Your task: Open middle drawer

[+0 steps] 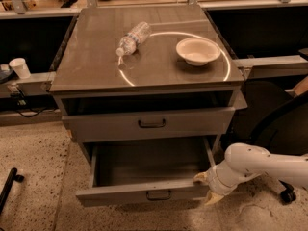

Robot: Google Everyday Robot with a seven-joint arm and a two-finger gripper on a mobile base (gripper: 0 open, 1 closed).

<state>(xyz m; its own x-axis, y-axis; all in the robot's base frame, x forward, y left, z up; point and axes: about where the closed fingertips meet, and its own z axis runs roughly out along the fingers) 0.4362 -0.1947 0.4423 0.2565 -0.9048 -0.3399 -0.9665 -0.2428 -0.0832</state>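
Cream-coloured fingers [199, 178] of your gripper [206, 188] are standing apart, one above the other, right at the right-hand end of the middle drawer's front. The upper finger is sitting against the top edge of that front corner and the lower one is pointing down towards the floor [43, 153]. I cannot tell whether either is pressing on the metal. Your gripper is hanging low, at the cabinet's front right, and the white arm [262, 162] behind it is reaching in from the right edge of the view.

The middle drawer [144, 192] is standing pulled well out of the cabinet, showing you its plain grey tray, with its small dark loop handle [159, 195] facing you at the centre of the front. Just above it, the upper drawer [96, 126] with its own dark handle is sitting slightly forward, leaving a dark gap under the top.

On the cabinet top [91, 71] a clear water bottle [131, 38] is lying on its side at the back left, and a white bowl [197, 51] is sitting upright to its right, the two apart. A paper cup [19, 67] is standing on the ledge to the left, and a dark office chair [276, 124] is sitting behind your arm.
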